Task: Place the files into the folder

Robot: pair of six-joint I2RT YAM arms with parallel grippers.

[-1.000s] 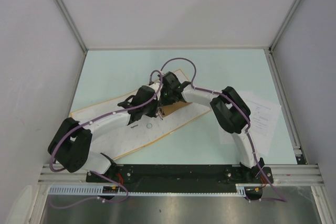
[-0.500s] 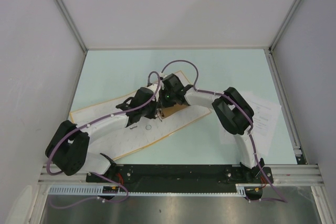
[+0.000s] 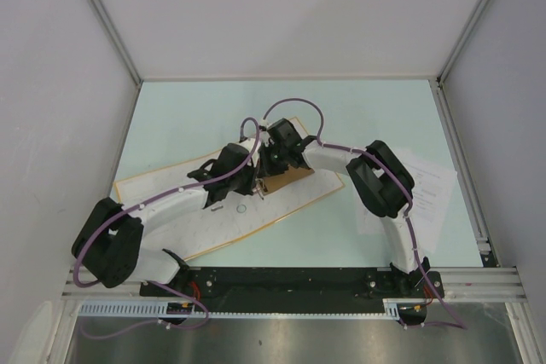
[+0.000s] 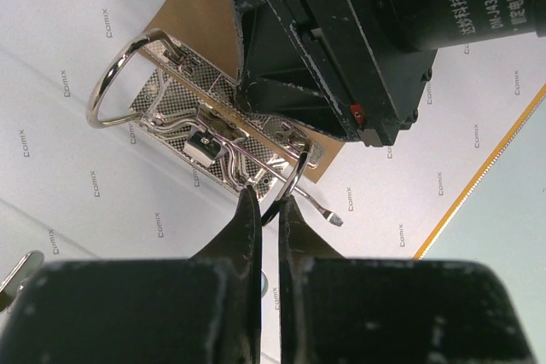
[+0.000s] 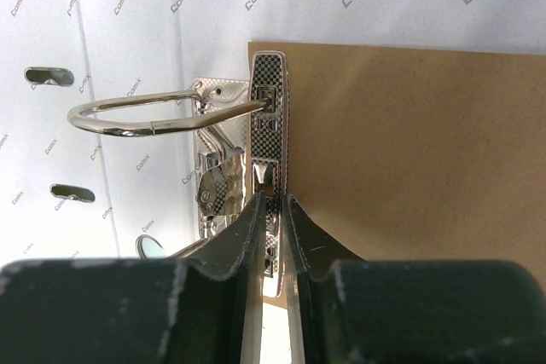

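The folder (image 3: 171,210) lies open on the table, whitish inside with an orange-yellow edge. Its metal ring clip (image 4: 205,130) sits on a brown panel (image 5: 409,142). My left gripper (image 3: 253,183) is shut on the near ring (image 4: 290,178) of the clip, its tips (image 4: 269,204) pinching the wire. My right gripper (image 3: 271,170) is shut on the clip's chequered lever (image 5: 271,125), held between its tips (image 5: 275,206). The other ring (image 5: 128,115) stands closed. The files (image 3: 426,187), white printed sheets, lie on the table at the right, partly under my right arm.
Both arms cross over the folder in the middle of the table. White walls with metal rails enclose the table on the left, back and right. The right wrist housing (image 4: 367,49) hangs close over the clip in the left wrist view.
My left arm's elbow has moved slightly back and to the left, and my right wrist has shifted slightly. Both grippers stay at the ring clip.
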